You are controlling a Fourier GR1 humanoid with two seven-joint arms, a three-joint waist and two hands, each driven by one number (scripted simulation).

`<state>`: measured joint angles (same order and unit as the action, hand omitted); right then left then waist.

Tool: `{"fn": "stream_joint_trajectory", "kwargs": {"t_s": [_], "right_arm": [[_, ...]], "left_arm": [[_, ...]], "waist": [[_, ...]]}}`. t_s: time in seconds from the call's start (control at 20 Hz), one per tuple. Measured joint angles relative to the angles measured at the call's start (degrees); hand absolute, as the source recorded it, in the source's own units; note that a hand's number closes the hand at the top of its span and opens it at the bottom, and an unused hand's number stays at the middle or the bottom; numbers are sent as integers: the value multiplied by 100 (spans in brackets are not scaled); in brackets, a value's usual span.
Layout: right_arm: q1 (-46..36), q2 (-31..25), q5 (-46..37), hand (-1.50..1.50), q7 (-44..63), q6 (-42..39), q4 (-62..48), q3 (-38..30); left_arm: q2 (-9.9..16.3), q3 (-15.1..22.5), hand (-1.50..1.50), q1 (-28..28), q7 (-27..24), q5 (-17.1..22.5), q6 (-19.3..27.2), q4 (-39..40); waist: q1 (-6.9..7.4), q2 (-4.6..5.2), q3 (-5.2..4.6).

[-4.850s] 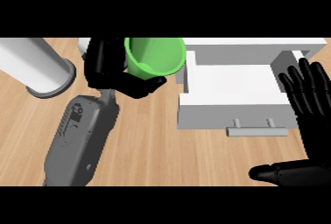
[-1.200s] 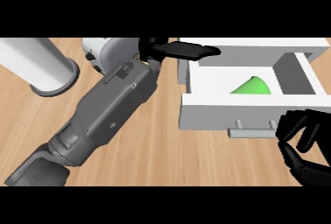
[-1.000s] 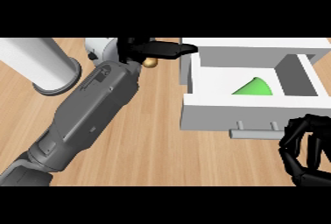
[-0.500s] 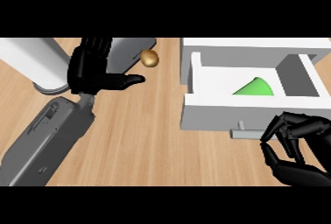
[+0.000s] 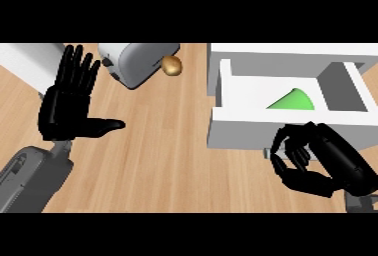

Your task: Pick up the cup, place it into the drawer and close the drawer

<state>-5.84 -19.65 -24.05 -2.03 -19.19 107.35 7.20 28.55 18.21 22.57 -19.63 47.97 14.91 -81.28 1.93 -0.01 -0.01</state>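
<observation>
Green and partly hidden, the plastic cup (image 5: pixel 293 100) lies inside the open white drawer (image 5: pixel 286 120), so what remains, by my judgement, is closing it. The right hand (image 5: pixel 314 162) sits at the drawer's front, just by the small grey handle (image 5: pixel 269 152), its fingers curled and holding nothing that I can see. The left hand (image 5: pixel 68 105) is spread flat over the wooden counter (image 5: pixel 162 150), fingers straight, well apart from the drawer. To close it well, the right hand should meet the front panel squarely and push straight along the drawer's run, since an off-centre push could skew it. A silver toaster (image 5: pixel 136 62) and a brown rounded object (image 5: pixel 171 65) stand clear to the left.
</observation>
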Motion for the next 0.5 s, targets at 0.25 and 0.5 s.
{"fn": "stream_joint_trajectory", "kwargs": {"t_s": [0.25,0.5], "right_arm": [[-260,189,-1045,-150,-510,606,-1047,465],[-666,357,-1582,-150,-818,920,-2167,555]], "left_arm": [[301,-319,-150,-663,-23,61,-359,-383],[358,-676,-150,-1104,-104,16,-756,-416]], "waist": [[-37,3,1],[-98,8,2]]}}
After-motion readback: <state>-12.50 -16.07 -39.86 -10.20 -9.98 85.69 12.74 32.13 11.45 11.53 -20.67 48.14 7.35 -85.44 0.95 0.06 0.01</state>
